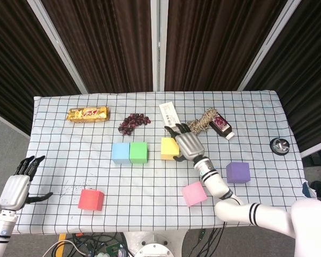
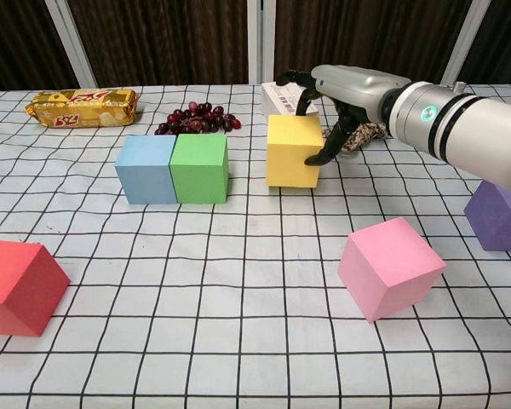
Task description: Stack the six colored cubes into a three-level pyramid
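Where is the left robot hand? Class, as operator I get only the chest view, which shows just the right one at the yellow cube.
Observer: The left robot hand hangs off the near left corner of the table, fingers apart, holding nothing.
Operator: What lies to the right of the purple cube?
Observer: In the head view, a small round black object sits near the table's right edge, further back than that cube.
Operator: What is hidden behind the right robot hand?
Observer: A small dark bottle lies beside the rope coil.
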You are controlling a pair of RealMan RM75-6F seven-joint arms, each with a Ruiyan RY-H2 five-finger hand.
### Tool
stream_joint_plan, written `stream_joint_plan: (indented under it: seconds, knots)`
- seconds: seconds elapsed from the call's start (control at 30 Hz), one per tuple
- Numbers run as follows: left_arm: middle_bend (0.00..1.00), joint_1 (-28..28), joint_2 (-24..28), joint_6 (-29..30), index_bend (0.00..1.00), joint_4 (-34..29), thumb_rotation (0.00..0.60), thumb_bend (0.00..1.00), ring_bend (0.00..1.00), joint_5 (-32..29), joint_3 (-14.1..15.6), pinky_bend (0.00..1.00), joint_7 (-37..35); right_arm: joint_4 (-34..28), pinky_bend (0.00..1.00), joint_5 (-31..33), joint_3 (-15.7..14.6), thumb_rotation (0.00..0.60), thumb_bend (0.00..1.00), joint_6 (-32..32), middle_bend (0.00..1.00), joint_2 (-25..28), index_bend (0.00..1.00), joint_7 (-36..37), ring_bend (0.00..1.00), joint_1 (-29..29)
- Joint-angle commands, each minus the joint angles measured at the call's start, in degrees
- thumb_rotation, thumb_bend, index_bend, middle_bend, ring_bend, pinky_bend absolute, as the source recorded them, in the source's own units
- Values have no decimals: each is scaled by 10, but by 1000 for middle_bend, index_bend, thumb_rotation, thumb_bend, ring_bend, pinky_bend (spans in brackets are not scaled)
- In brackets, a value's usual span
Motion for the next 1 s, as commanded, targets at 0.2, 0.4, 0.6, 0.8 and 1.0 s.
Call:
stream_joint_plan:
  seconds: [0.2, 0.4, 0.6, 0.8, 1.0]
  knots:
    - [111, 4, -7, 7, 1, 6, 600, 0, 0, 12, -1, 3, -1, -3, 0, -15, -4, 600, 171, -7, 433, -4, 0, -7, 41, 15]
    - [111, 7, -10, 10, 1, 11, 600, 0, 0, 13, -5, 3, -2, 26, 0, -18, -7, 600, 172, -10, 433, -29, 0, -24, 41, 32]
    - [110, 8, -14, 6, 1, 18, 600, 0, 0, 14, -6, 3, -4, 46, 0, -25, -6, 600, 171, -12, 433, -47, 0, -26, 41, 45]
    - [110, 10, -14, 4, 1, 19, 600, 0, 0, 13, -7, 3, -7, 58, 0, -19, -5, 600, 171, -14, 434, -59, 0, -33, 41, 52]
    - [110, 10, -19, 0, 1, 24, 600, 0, 0, 10, -10, 1, -8, 60, 0, -1, 1, 600, 172, -9, 434, -71, 0, -42, 41, 55]
